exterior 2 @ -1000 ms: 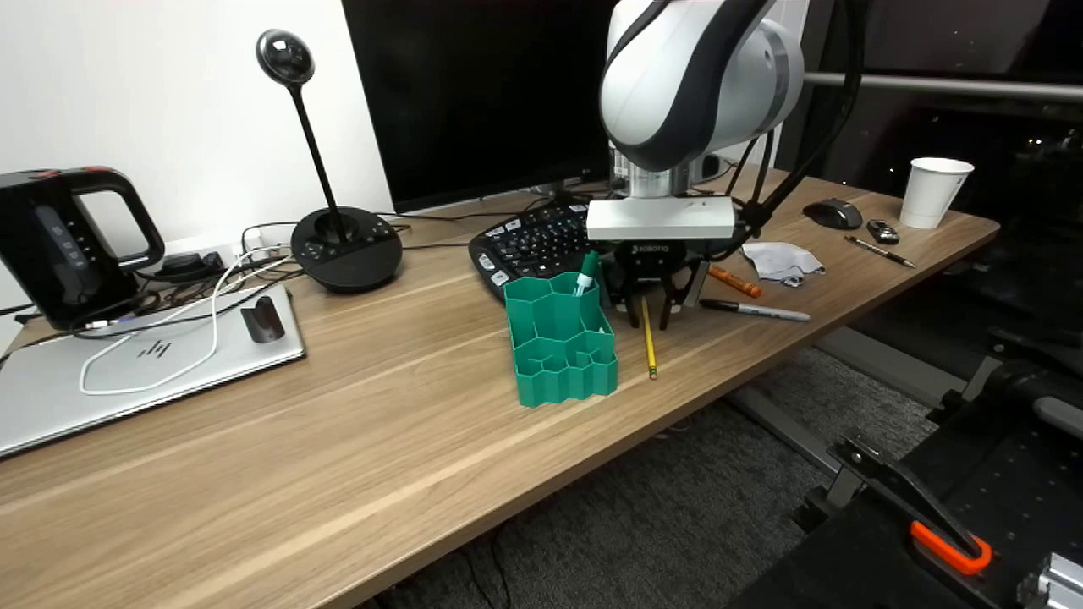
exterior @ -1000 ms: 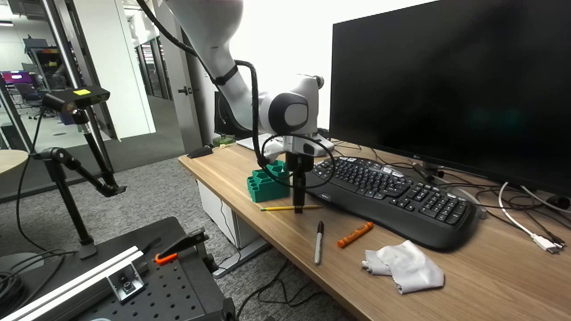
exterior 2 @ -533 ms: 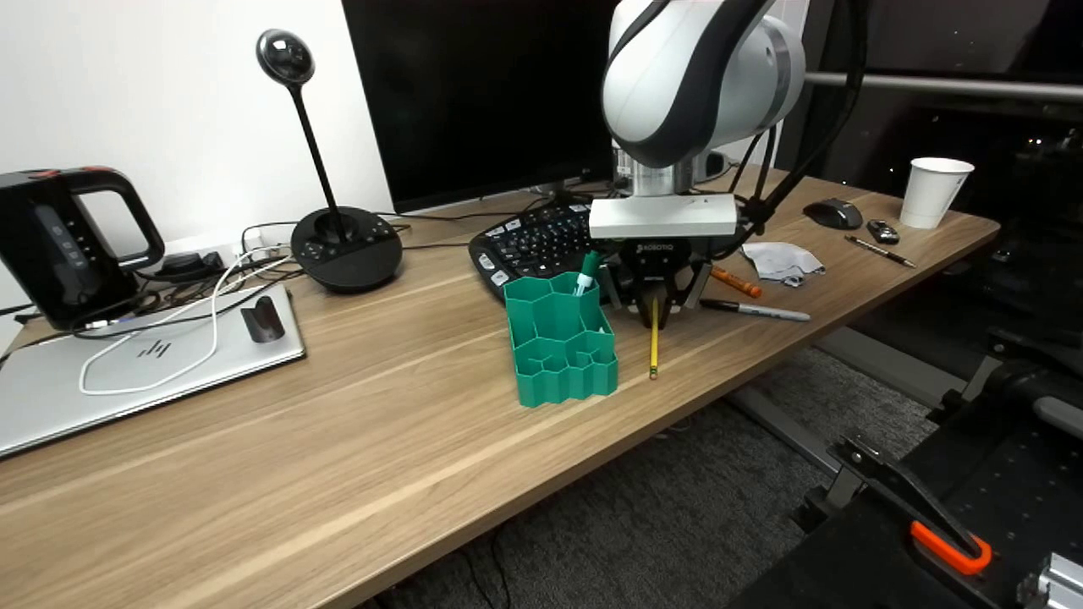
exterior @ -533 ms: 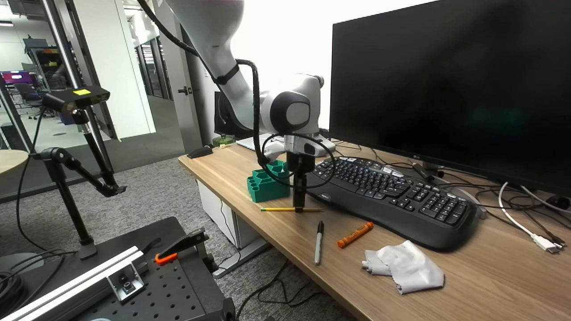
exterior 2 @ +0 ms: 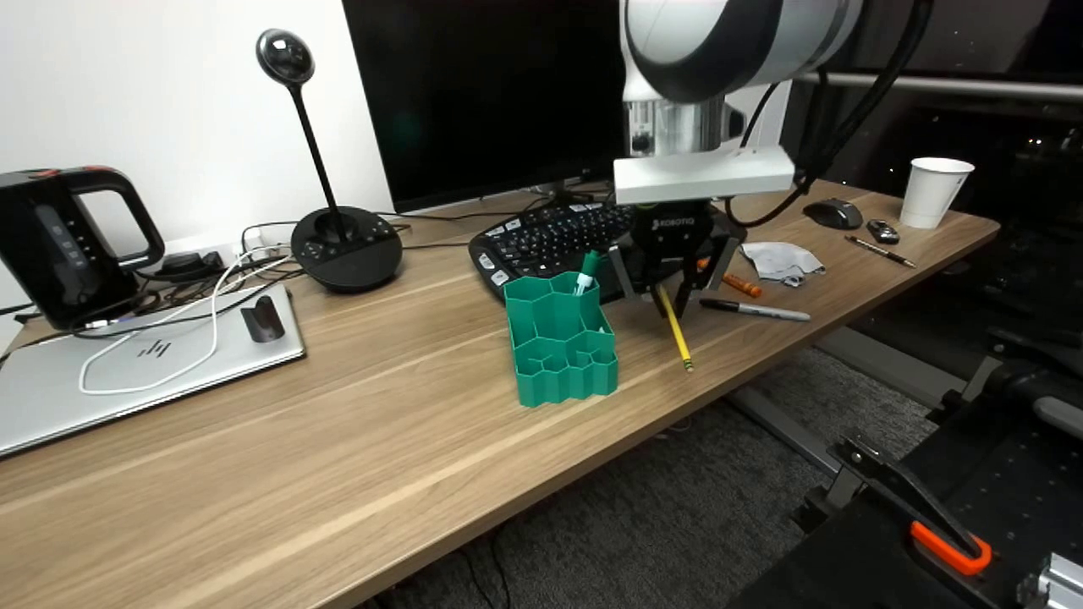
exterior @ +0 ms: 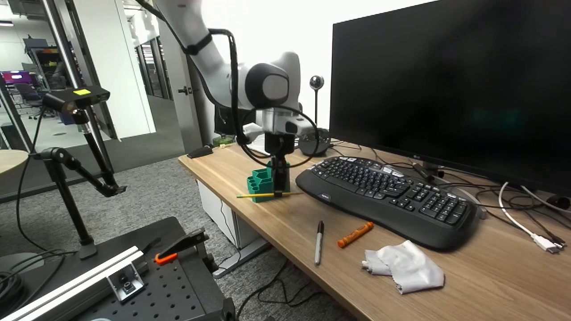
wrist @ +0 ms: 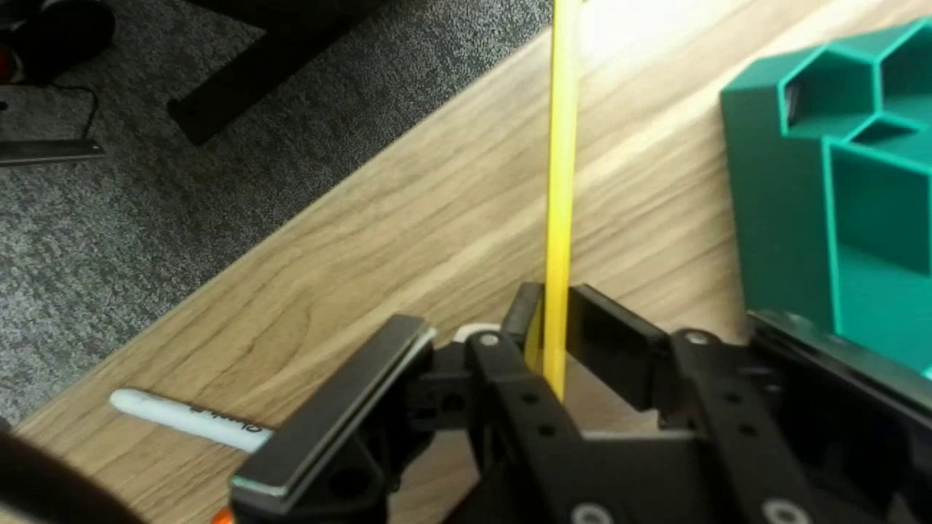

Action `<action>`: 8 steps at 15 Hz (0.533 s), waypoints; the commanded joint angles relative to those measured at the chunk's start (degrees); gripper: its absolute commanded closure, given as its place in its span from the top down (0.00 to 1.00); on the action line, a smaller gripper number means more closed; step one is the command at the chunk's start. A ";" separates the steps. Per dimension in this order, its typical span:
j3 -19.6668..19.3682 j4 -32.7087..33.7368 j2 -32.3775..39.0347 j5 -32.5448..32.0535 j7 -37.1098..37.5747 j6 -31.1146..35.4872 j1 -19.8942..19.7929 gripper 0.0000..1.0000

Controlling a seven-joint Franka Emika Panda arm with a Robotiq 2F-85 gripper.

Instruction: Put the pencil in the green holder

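The thin yellow pencil (exterior: pixel 256 195) is between the fingertips of my gripper (exterior: pixel 278 195), which is shut on it. It lies roughly level, a little above the desk, with its eraser end toward the desk's front edge. In an exterior view the gripper (exterior 2: pixel 670 311) and pencil (exterior 2: pixel 678 337) are to the right of the green holder (exterior 2: pixel 554 389), apart from it. In the wrist view the pencil (wrist: pixel 561 167) runs up from between the pads, and the holder (wrist: pixel 772 189) is at the right. The holder has open notched cells; a green marker (exterior 2: pixel 589 266) stands in a back cell.
A black keyboard (exterior: pixel 383 196) lies beside the gripper, under a large monitor (exterior: pixel 450 89). A grey-black marker (exterior: pixel 319 243), an orange marker (exterior: pixel 355 234) and a cloth (exterior: pixel 408 267) lie on the desk. A webcam stand (exterior 2: pixel 345 249) and laptop (exterior 2: pixel 161 359) are farther off.
The gripper was open over the pencil, then closed around it on the desk. Now gripper and pencil have risen together, and the pencil has turned slightly. The holder has not moved.
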 commanded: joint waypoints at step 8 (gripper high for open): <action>6.92 -18.28 -27.35 -7.93 1.09 11.13 0.28 0.04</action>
